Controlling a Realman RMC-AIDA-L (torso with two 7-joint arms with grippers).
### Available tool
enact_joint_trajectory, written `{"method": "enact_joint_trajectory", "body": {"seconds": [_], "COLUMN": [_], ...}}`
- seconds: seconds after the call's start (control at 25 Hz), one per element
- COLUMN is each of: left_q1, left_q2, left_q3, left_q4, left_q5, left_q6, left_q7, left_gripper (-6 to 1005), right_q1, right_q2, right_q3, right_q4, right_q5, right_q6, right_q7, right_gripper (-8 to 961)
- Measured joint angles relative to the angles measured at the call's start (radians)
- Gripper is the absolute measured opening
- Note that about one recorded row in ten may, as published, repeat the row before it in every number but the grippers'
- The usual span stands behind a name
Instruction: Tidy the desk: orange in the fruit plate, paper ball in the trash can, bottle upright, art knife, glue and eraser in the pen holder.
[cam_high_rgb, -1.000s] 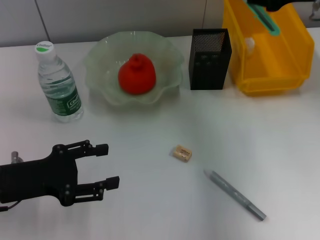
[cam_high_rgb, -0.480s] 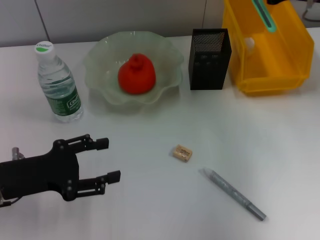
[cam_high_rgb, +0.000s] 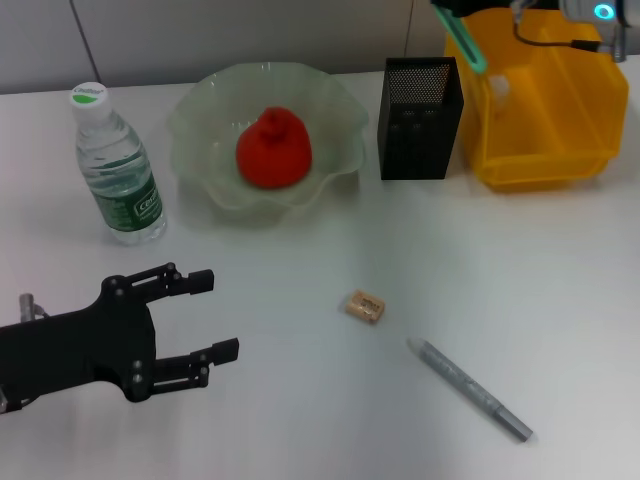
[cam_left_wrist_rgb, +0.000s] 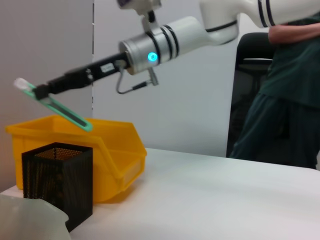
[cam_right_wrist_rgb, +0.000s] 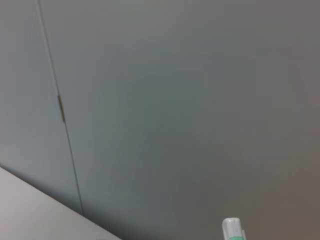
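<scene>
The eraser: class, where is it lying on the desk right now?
In the head view the eraser lies loose near the desk's middle, just up-left of the grey pen and nearer the robot than the black pen holder.

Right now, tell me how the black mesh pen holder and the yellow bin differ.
The pen holder is black mesh, tall and narrow; the yellow bin is solid plastic, wider and lower-fronted. The pen holder stands nearer the fruit plate; the bin sits to its right. Both are open-topped and upright.

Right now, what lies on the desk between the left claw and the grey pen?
In the head view, only the small tan eraser lies between the left claw and the grey pen; the rest is bare desk.
</scene>
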Motion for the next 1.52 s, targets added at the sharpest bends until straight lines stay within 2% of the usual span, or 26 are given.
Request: {"method": "enact_joint_trajectory", "body": {"seconds": [0.36, 0.96, 1.52], "left_q1": [0.02, 0.016, 0.012], "left_q2": [-0.001, -0.002, -0.002], "left_q3": [0.001, 0.002, 0.002], "left_q4": [-0.01, -0.025, -0.025], "left_q5": [-0.003, -0.003, -0.004], "left_q6": [0.008, 0.005, 0.001], "left_q7": [0.006, 0.005, 0.004], "left_gripper": [785, 785, 785], "right_q1": [0.001, 0.014, 0.007], "right_q2": [0.011, 0.037, 0.047], "right_q3": [0.01, 0.009, 0.021], "right_q4": [0.056, 0.095, 0.104], "right_q5": [0.133, 0.137, 0.139], "right_q6": [-0.032, -0.006, 0.028], "right_q7": [-0.149, -0.183, -0.21], "right_gripper": [162, 162, 163]}}
